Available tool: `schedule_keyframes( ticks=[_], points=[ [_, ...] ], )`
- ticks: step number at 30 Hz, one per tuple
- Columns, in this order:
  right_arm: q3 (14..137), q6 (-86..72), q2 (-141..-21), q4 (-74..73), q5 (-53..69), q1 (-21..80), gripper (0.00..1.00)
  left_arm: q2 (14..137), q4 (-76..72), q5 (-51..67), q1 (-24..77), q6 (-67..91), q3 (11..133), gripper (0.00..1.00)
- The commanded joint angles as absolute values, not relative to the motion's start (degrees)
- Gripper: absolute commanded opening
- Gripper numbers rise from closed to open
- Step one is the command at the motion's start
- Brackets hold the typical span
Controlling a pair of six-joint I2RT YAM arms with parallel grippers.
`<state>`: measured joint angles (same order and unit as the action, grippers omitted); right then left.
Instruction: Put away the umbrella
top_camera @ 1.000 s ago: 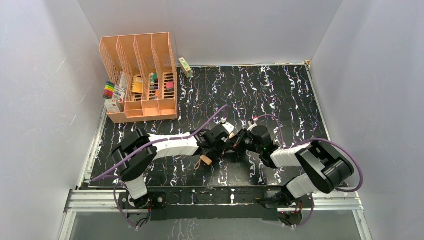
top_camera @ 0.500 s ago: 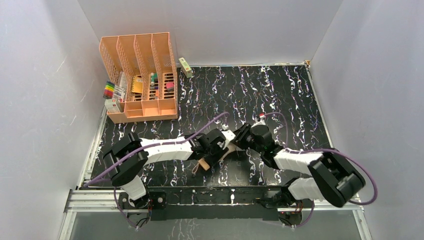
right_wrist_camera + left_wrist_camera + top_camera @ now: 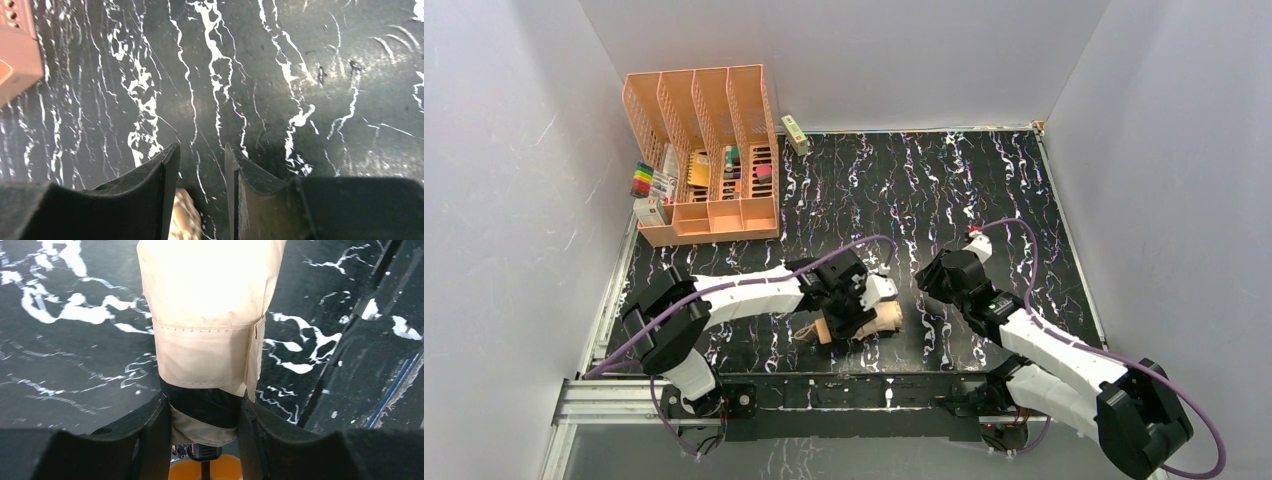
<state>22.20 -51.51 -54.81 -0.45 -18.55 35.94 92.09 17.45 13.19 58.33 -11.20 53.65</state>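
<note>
The umbrella (image 3: 879, 318) is a folded bundle of pale peach-tan fabric, low over the black marbled table (image 3: 984, 190) near its front edge. Its small tan handle (image 3: 824, 328) points left. My left gripper (image 3: 856, 305) is shut on it. In the left wrist view the fingers (image 3: 152, 440) clamp the fabric and dark band of the umbrella (image 3: 210, 315), with the handle (image 3: 210, 471) below. My right gripper (image 3: 927, 280) is open and empty, just right of the umbrella. In the right wrist view (image 3: 200, 150) a blurred tan bit of the umbrella (image 3: 185, 222) shows between the jaws.
A peach-orange slotted desk organizer (image 3: 704, 150) stands at the back left, its corner in the right wrist view (image 3: 15, 55). A pack of markers (image 3: 649, 180) lies to its left, a small green box (image 3: 795, 134) by the back wall. Grey walls enclose the table.
My right gripper has let go of the umbrella and drawn back to the right. My left gripper has turned and carried the umbrella a little toward the front edge.
</note>
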Motion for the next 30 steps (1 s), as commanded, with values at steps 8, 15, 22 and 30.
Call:
schedule_keyframes(
  ticks=[8, 15, 22, 30],
  points=[
    [28.53, -41.62, -50.85, -13.32, -14.11, 35.59, 0.48, 84.66, 15.55, 13.02, 52.25, -7.58, 57.29, 0.78],
    [33.38, -32.59, -54.89, -16.77, -9.17, 35.55, 0.53, 69.92, 9.12, -1.29, 50.27, 6.87, 48.57, 0.78],
    [38.13, -24.44, -62.03, -20.1, -4.21, 35.58, 0.56, 55.96, 19.53, -21.12, 49.2, 31.56, 40.12, 0.77],
    [44.38, -21.05, -74.42, -25.26, -2.06, 35.59, 0.49, 60.06, 27.69, -24.72, 49.13, 42.13, 36.73, 0.58]
  ],
)
